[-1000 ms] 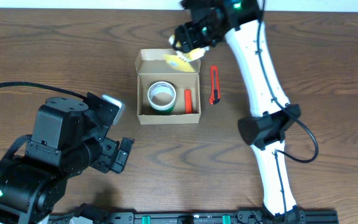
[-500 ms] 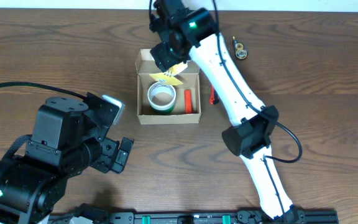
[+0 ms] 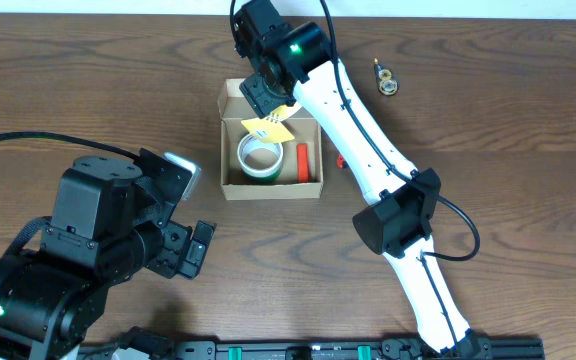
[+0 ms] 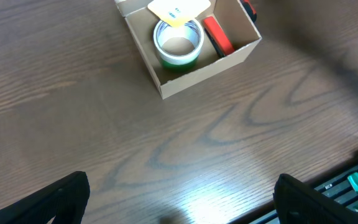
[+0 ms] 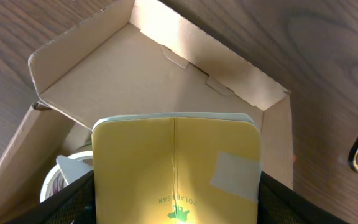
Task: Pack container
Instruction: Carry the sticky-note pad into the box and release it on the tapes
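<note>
The container, a tan cardboard box with its lid flap folded back, sits at the table's middle. In it lie a green-edged tape roll and a red stick. My right gripper hovers over the box's back part, shut on a yellow notepad that hangs above the roll. In the right wrist view, black fingers press on both sides of the pad. My left gripper stands wide open over bare table, to the left of the container.
A red box cutter lies right of the box, mostly hidden by the right arm. A small metal piece lies at the back right. The left arm's bulk fills the front left.
The right arm has swung left from the box's back right corner to above its back part, carrying the yellow notepad. It now covers the red cutter. The left arm has not moved.
</note>
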Available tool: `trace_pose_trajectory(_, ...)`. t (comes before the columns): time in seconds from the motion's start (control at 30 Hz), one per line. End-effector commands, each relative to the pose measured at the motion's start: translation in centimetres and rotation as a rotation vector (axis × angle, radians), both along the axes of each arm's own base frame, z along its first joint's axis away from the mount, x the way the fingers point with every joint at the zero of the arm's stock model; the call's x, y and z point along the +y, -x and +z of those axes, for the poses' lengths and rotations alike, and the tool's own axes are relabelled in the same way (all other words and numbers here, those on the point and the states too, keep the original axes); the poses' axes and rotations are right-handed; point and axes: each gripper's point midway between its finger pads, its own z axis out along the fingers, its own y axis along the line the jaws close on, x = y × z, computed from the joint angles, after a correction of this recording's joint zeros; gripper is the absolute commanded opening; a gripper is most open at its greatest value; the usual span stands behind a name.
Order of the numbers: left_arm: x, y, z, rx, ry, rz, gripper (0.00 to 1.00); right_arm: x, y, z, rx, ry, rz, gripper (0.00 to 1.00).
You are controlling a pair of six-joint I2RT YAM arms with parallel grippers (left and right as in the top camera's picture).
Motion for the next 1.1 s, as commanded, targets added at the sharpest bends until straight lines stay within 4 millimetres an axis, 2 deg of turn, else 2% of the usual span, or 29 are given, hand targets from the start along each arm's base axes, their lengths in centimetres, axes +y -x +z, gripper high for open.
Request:
trace_pose_trajectory(0.0, 0.1, 0.1, 0.0, -0.004, -0.007, -0.012, 0.95, -0.6, -0.3, 4.4, -0.113, 0.001, -0.010, 0.71)
trace_pose_trajectory(0.13, 0.1, 0.1, 0.0, -0.004, -0.007, -0.012, 0.95, -1.4, -0.4, 5.9, -0.155, 0.018, -0.029, 0.72)
trace_pose_trajectory(0.6, 0.1, 0.1, 0.0, -0.004, -0.007, -0.012, 0.95, -2.2, -0.7, 6.0, -0.176, 0.059, -0.055, 0.70)
trace_pose_trajectory(0.77, 0.1, 0.1, 0.0, -0.004, -0.007, -0.012, 0.95, -1.5, -0.2, 5.3, -0.146, 0.043, -0.033, 0.68)
trace_pose_trajectory(1.07, 0.1, 0.1, 0.0, -0.004, -0.007, -0.012, 0.95, -0.2, 1.2, 1.7, -0.056, 0.052, 0.003, 0.69)
